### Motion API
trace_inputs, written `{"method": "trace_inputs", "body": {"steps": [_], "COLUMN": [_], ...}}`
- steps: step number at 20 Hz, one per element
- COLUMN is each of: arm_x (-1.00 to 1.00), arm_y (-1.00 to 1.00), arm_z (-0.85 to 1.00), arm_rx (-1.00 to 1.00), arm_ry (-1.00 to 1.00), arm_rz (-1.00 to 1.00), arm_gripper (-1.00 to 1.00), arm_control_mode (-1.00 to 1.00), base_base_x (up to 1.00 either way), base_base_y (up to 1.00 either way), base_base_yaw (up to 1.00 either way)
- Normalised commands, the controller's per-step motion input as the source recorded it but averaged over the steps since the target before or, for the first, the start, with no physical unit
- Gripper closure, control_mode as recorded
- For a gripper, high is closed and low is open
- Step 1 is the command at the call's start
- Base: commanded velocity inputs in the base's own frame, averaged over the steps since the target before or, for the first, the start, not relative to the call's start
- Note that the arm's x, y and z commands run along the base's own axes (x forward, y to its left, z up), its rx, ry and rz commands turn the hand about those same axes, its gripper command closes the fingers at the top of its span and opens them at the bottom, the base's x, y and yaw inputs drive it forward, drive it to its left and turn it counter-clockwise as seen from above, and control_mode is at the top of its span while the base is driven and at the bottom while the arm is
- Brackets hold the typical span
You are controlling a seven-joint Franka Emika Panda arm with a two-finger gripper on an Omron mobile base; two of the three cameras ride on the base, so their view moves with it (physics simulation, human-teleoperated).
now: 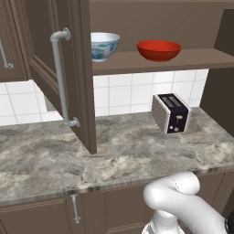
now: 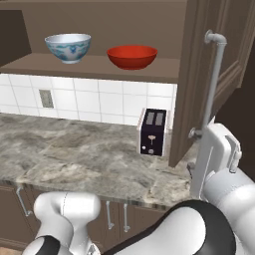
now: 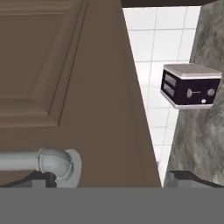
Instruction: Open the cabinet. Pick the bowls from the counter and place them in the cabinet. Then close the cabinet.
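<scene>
Jaws spread wide at the open right door's bar handle (image 3: 39,160).
Gripper (image 3: 107,181) released, one fingertip either side of the door edge, grasping nothing. Beyond, toaster (image 1: 171,113) on counter (image 1: 68,160); farther up, patterned bowl (image 1: 104,45) and red bowl (image 1: 159,50) side by side on cabinet (image 1: 183,60) shelf.

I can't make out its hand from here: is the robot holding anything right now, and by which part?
Nothing is held. The gripper is open, its fingertips either side of the right cabinet door edge, beside the bar handle.
</scene>
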Motion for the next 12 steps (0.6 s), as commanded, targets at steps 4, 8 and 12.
{"method": "trace_inputs", "body": {"steps": [4,8,12], "arm_x": [0.86,0.99,1.00], "arm_y": [0.26,0.38,0.23], "arm_z": [-0.28,-0.10,-0.01], "arm_rx": [-0.02,-0.03,-0.03], "arm_ry": [0.00,0.00,0.00], "arm_rz": [0.04,0.00,0.00], "arm_gripper": [-1.00,-1.00,-1.00], "arm_control_mode": [-1.00,-1.00,-1.00], "base_base_x": [0.00,0.00,0.00], "base_base_y": [0.00,0.00,0.00], "base_base_yaw": [0.00,0.00,0.00]}}
